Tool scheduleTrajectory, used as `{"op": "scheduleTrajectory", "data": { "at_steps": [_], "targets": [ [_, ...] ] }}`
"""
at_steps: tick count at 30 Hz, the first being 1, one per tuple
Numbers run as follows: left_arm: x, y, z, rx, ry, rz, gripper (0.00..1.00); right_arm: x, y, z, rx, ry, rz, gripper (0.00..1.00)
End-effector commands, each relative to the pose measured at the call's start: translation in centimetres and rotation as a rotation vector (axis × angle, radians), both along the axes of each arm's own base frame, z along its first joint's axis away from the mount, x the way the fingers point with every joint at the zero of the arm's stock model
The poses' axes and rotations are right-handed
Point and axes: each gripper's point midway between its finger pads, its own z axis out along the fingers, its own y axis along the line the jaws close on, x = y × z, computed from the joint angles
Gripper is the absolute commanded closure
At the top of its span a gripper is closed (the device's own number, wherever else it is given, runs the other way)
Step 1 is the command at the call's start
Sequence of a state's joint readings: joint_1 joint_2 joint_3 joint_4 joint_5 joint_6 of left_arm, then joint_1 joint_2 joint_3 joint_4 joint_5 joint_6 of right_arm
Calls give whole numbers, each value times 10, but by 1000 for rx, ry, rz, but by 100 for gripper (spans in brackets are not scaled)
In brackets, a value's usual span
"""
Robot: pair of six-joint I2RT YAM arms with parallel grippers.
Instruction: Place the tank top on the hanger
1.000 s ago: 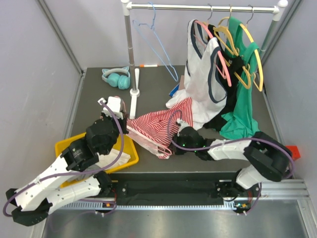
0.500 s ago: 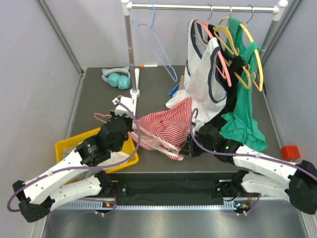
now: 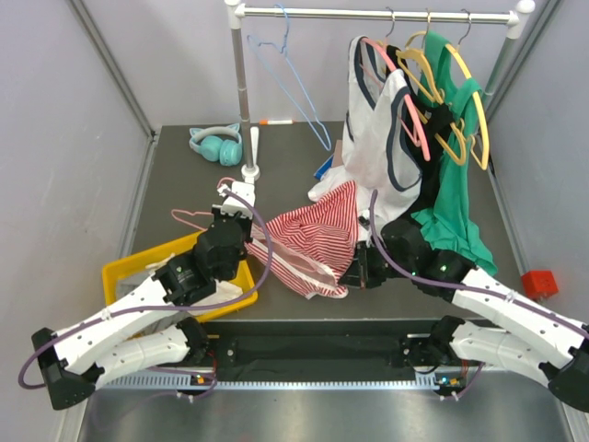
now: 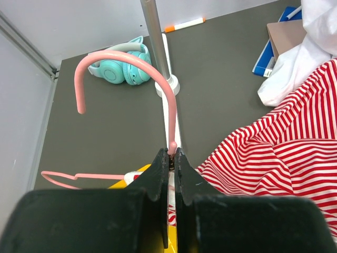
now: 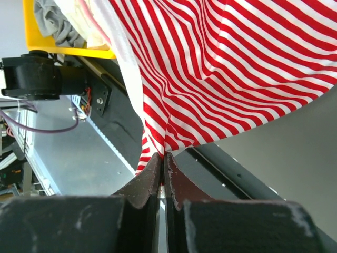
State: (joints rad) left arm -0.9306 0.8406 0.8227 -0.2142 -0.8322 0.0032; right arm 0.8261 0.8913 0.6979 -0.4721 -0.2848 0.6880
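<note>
– Both arms have moved in the last second. The right one was folded across the middle. Now it reaches out along the near edge of the worktop [image 3: 175, 184], and the red-striped tank top [image 3: 317, 238] has been drawn wider with it, less bunched.
– Good for the job?
– I'd say so: an opened-out hem should be easier to feed the salmon-pink hanger [image 4: 172, 129] into. That hanger has shifted only a little, and sits left of the cloth, beside the yellow bin [image 3: 115, 269].
– Who's holding what?
– From overhead you can't really tell. The left wrist view settles it: the left gripper [image 4: 171, 153] is pinched on the hanger's neck, just under the hook. The right wrist view shows the right gripper [image 5: 162, 156] pressed together on the striped hem, close to the near edge.
– Is the hanger inside the top yet?
– Can't tell from any view; my guess is one end is already in.
</note>
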Motion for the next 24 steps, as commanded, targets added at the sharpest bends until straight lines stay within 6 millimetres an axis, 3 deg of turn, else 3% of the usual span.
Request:
{"op": "scheduleTrajectory", "data": {
  "at_steps": [1, 7, 17, 24],
  "targets": [
    [4, 0, 13, -61, -55, 25, 100, 4, 6, 32, 55, -18, 1, 100],
    [4, -5, 10, -92, -47, 13, 100, 13, 11, 35, 46, -37, -5, 100],
    [4, -16, 7, -133, -33, -24, 100, 30, 34, 57, 97, -83, 21, 100],
    [4, -23, 7, -160, -25, -51, 100, 40, 48, 58, 102, -90, 44, 100]
  ]
}}
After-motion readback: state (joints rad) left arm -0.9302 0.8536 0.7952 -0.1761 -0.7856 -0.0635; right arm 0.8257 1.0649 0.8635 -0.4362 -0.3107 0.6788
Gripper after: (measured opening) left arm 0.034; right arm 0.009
